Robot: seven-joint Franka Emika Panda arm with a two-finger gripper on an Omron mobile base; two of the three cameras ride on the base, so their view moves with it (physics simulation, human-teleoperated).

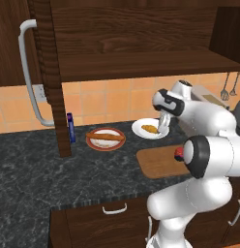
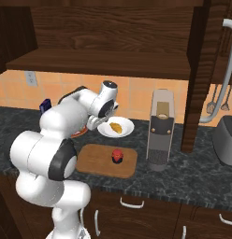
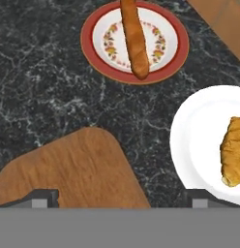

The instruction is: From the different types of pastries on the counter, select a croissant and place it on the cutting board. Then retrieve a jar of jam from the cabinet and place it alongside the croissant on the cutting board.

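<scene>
Two plates (image 1: 150, 129) side by side on the dark surface (image 1: 35, 164), back near the orange tiled wall. Croissant (image 1: 150, 128) lying on the plain white plate, golden and curved, untouched. Long stick pastry (image 1: 105, 137) stretched across the red-rimmed plate (image 1: 105, 145) just to its left. Slim blue bottle (image 1: 71, 127) upright beside the cabinet (image 1: 141, 43) post. Board (image 2: 94, 161) flat at the front edge of the surface, just in front of the white plate. Jar (image 2: 117, 156) already standing on that board, red top up, right of its middle. Tall grey machine (image 2: 160, 135) just right of the board.

Claw (image 1: 163, 125) hanging above the near edge of the white plate, pointing down, fingers spread wide with nothing between them. From the hand view: fingertips (image 3: 42, 197) set far apart, one over the board's rounded corner (image 3: 73, 169), the other at the white plate's rim; croissant off to the right of the gap, not between the tips. Cabinet door swung open, pale curved handle (image 1: 30, 72) showing.
</scene>
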